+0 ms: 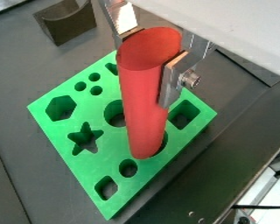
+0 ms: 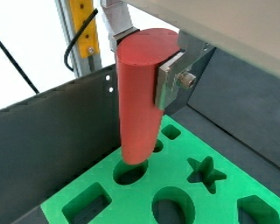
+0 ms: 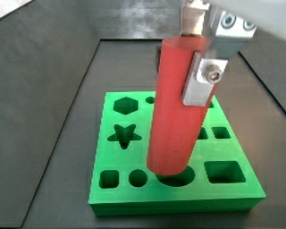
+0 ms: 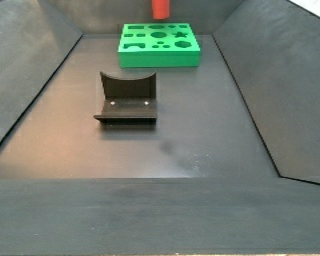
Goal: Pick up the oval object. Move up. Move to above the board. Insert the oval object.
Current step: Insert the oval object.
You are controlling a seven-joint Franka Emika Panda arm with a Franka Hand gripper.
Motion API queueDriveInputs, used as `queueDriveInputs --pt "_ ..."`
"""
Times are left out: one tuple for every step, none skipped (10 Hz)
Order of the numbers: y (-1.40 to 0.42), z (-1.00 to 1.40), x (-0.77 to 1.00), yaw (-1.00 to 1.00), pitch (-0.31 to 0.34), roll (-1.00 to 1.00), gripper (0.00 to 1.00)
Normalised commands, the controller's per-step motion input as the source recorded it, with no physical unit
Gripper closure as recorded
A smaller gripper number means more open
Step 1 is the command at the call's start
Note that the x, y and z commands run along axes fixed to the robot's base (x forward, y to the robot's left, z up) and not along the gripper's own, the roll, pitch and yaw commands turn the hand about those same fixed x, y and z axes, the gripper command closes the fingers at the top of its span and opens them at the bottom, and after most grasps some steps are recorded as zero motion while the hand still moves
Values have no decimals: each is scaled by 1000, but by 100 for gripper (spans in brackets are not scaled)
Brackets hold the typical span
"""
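One stiff, light-looking oval object (image 3: 173, 103) hangs upright, gripper (image 3: 188, 67) fingers pinching its upper part, over the board (image 3: 115, 199) at twelve o'clock.

Claw (image 3: 191, 55)-held oval object (image 3: 175, 107) above board (image 3: 121, 201)

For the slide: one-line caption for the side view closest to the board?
Gripper holds the red oval object upright, its lower end at an oval hole in the green board.
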Motion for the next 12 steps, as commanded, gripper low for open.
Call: queueDriveInputs --pt "0 -200 1000 143 214 113 100" --pt "0 -223 1000 89 173 66 100" --pt "0 -249 1000 97 181 74 100" --pt "-66 -226 1000 74 179 103 100" --pt "-111 -211 1000 63 176 117 100" --pt "-157 -189 1000 49 156 97 100" --pt "-177 -131 1000 37 147 87 100" --pt "-31 -137 1000 97 164 64 100" --pt "0 -94 1000 171 187 93 100" --pt "26 -20 1000 286 170 109 100" --pt "9 0 1000 286 149 91 100" --pt "0 0 1000 263 140 66 100"
